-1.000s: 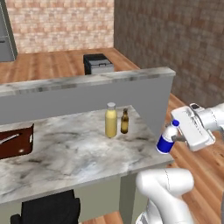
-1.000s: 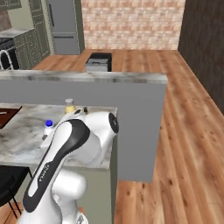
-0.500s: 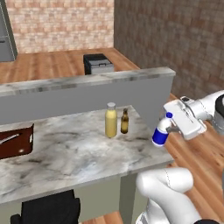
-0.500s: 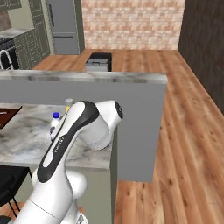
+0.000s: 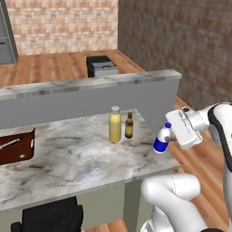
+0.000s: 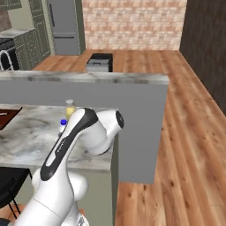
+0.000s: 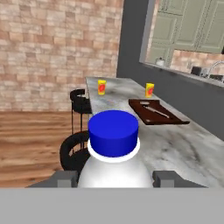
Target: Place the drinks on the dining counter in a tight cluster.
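The white gripper [image 5: 168,136] is closed on the small blue-and-white bottle [image 5: 161,140] and holds it tilted in the air, above the right end of the wide grey-white marble dining counter [image 5: 81,154]. The tall yellow bottle with pale cap [image 5: 115,125] and the slim dark brown glass bottle [image 5: 129,126] stand just beside each other near the raised grey ledge [image 5: 90,93]. A dark brown board [image 5: 16,147] lies at the left.

Veined marble dining counter [image 5: 81,156]; glossy brown glass bottle [image 5: 129,126].

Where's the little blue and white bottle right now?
In the left base view, the blue-and-white bottle is held in the hand at the marble counter's right edge, right of the brown bottle.
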